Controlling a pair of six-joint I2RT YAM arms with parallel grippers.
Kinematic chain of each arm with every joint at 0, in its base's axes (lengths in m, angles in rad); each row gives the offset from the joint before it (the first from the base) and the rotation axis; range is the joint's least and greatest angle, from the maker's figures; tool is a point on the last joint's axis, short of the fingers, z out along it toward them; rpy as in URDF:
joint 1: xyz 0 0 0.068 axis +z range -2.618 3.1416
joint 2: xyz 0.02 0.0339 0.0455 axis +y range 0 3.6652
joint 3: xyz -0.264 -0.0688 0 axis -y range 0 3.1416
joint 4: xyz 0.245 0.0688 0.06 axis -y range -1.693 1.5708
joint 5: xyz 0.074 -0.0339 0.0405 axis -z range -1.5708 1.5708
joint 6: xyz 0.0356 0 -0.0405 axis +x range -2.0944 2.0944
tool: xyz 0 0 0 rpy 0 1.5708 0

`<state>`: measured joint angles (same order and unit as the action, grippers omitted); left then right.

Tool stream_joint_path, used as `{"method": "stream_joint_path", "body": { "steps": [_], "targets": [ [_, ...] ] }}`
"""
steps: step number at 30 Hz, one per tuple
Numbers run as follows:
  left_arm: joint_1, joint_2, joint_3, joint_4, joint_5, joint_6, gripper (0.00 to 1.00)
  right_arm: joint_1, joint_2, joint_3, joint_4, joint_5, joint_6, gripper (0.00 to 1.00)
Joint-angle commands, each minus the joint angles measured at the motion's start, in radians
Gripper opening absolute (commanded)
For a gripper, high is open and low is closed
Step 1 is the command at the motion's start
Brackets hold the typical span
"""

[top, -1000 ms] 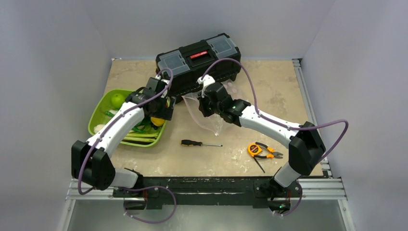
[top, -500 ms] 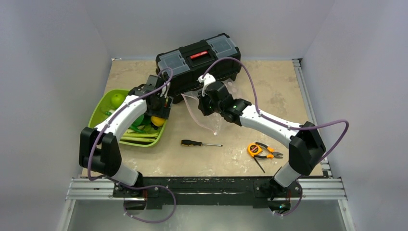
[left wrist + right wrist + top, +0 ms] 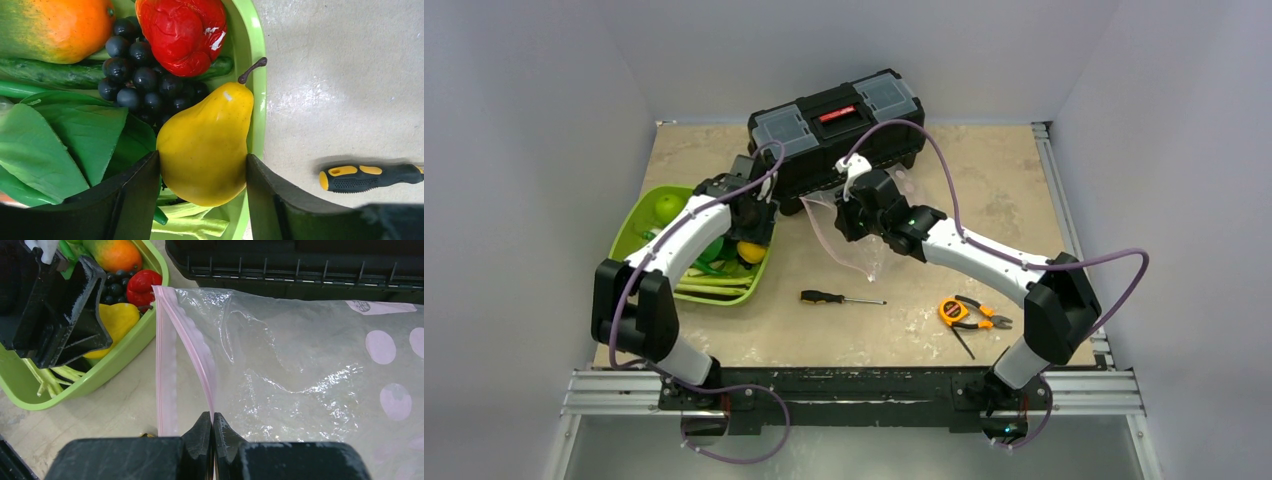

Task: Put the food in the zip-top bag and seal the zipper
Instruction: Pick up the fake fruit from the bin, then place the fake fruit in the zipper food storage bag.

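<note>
The yellow pear (image 3: 205, 145) lies at the right rim of the lime-green tray (image 3: 257, 75). My left gripper (image 3: 202, 200) is shut on the pear, with a finger pressed to each side. More food sits beside it: a red piece (image 3: 185, 30), an orange fruit (image 3: 55, 25), dark grapes (image 3: 140, 80) and green leaves (image 3: 50, 145). A green apple (image 3: 668, 208) lies at the tray's far end. My right gripper (image 3: 213, 422) is shut on the upper pink zipper (image 3: 185, 335) strip of the clear zip-top bag (image 3: 300, 380). It holds the bag's mouth open toward the tray.
A black toolbox (image 3: 836, 125) stands just behind the bag and the tray. A black-and-yellow screwdriver (image 3: 839, 297) lies on the table in front of the bag. Orange-handled pliers (image 3: 969, 312) lie to the right, near the right arm.
My left arm's elbow has swung slightly inward, and its gripper has shifted slightly over the tray's right end. The right gripper and the bag have stayed in place.
</note>
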<state>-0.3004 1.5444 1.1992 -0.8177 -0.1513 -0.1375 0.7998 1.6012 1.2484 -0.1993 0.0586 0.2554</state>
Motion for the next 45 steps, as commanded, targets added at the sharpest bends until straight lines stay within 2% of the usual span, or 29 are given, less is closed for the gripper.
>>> {"method": "stream_joint_path", "body": {
  "steps": [1, 4, 7, 10, 11, 14, 15, 17, 20, 26, 31, 39, 45],
  "targets": [
    [0.003, -0.015, 0.04, 0.003, -0.026, -0.001, 0.45, -0.004, -0.046, -0.008, 0.044, -0.017, 0.016, 0.0],
    [0.003, -0.068, 0.039, 0.003, -0.032, -0.011, 0.33, -0.003, -0.048, -0.007, 0.045, -0.02, 0.018, 0.0],
    [0.0, -0.173, 0.072, -0.051, -0.038, -0.034, 0.26, -0.003, -0.052, -0.003, 0.041, -0.017, 0.018, 0.0],
    [0.0, -0.293, 0.122, -0.105, 0.06, -0.052, 0.25, -0.004, -0.055, -0.006, 0.046, -0.019, 0.025, 0.0],
    [0.001, -0.326, 0.14, -0.125, 0.125, -0.063, 0.25, -0.004, -0.054, -0.007, 0.048, -0.023, 0.027, 0.0],
    [0.003, -0.388, 0.134, -0.104, 0.526, -0.147, 0.25, -0.004, -0.058, -0.014, 0.07, -0.041, 0.041, 0.0],
    [0.001, -0.403, 0.101, -0.038, 0.693, -0.228, 0.25, -0.004, -0.061, -0.017, 0.084, -0.046, 0.047, 0.0],
    [0.001, -0.443, -0.015, 0.149, 0.859, -0.404, 0.25, -0.005, -0.067, -0.021, 0.1, -0.053, 0.055, 0.0],
    [-0.01, -0.479, -0.197, 0.436, 0.968, -0.668, 0.24, -0.006, -0.082, -0.03, 0.12, -0.054, 0.063, 0.0],
    [-0.044, -0.476, -0.33, 0.654, 0.888, -0.832, 0.23, -0.009, -0.111, -0.065, 0.166, -0.092, 0.092, 0.0],
    [-0.047, -0.449, -0.443, 0.792, 0.79, -0.905, 0.2, -0.013, -0.131, -0.074, 0.178, -0.13, 0.121, 0.0],
    [-0.048, -0.475, -0.455, 0.642, 0.592, -0.885, 0.18, -0.019, -0.177, -0.119, 0.251, -0.198, 0.16, 0.0],
    [-0.048, -0.42, -0.425, 0.607, 0.596, -0.875, 0.18, -0.019, -0.214, -0.16, 0.335, -0.24, 0.146, 0.0]
  ]
}}
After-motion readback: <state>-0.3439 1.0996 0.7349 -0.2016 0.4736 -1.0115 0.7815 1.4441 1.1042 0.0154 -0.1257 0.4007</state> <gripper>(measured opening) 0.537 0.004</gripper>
